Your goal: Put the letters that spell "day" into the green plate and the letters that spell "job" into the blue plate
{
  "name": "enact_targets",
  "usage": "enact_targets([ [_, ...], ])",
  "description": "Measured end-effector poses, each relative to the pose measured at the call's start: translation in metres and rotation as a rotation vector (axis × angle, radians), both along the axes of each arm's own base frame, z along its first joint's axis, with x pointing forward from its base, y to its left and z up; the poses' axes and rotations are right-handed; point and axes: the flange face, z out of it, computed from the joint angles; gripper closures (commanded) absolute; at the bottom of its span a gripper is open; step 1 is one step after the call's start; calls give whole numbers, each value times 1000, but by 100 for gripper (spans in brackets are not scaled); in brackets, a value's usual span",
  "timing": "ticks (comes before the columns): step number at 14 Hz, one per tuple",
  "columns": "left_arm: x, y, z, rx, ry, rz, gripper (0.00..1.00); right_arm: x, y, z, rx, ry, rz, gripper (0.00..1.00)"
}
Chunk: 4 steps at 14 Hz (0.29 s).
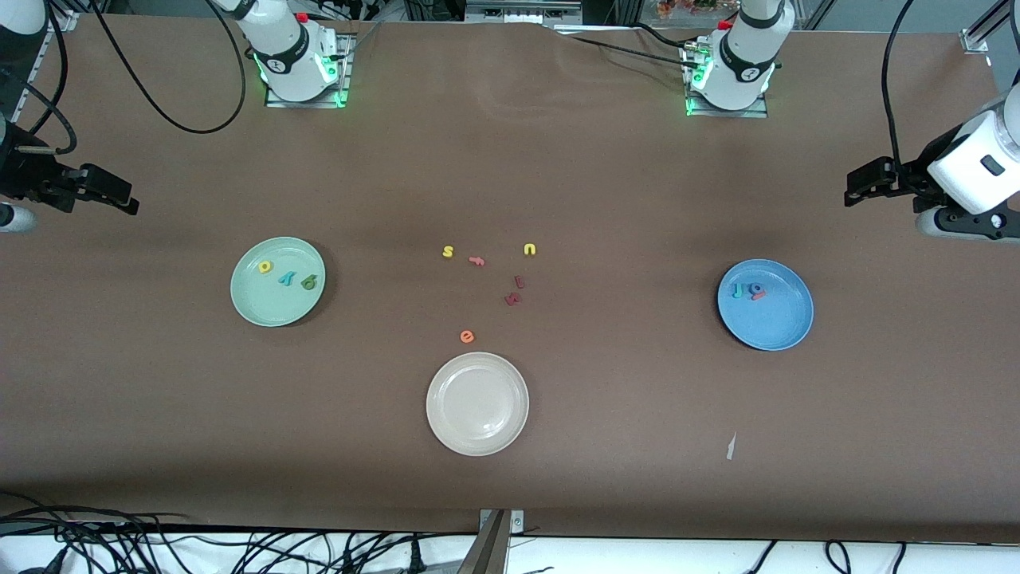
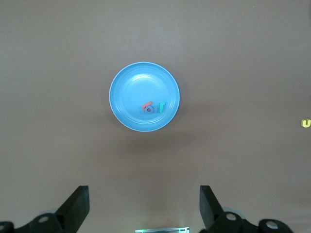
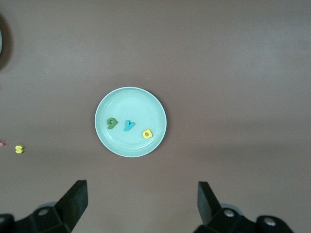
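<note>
The left claw [image 1: 851, 194] hangs wide open and empty above the bare surface [image 1: 621, 446] at the left arm's end; its two fingers [image 2: 77, 204] stand well apart in the left wrist view. The right claw [image 1: 127, 203] is likewise spread wide with nothing in it, over the right arm's end of the surface, its fingers [image 3: 75, 201] apart in the right wrist view. Both arms wait.

The green plate [image 1: 247, 307] lies toward the right arm's end and holds the yellow "a" [image 1: 265, 267], the teal "y" [image 1: 287, 278] and the olive-green "d" [image 1: 309, 281] in a row. The blue plate [image 1: 777, 327] lies toward the left arm's end and holds the teal "j" [image 1: 739, 290], the blue "o" [image 1: 753, 290] and the salmon-pink "b" [image 1: 759, 296] bunched close together.

Between the plates lie a yellow "s" [image 1: 448, 252], a salmon "f" [image 1: 476, 260], a yellow "u" [image 1: 530, 249], two dark red letters [image 1: 514, 298] and an orange "e" [image 1: 467, 336]. A beige-white plate [image 1: 446, 426] sits nearer the front camera than these, with nothing on it.
</note>
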Motion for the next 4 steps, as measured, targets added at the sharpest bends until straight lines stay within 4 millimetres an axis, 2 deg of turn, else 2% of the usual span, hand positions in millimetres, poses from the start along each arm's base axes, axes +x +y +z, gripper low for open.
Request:
enact_targets([
  [4, 0, 0, 0, 0, 0, 0, 0, 1, 7, 4, -1, -9, 14, 0],
])
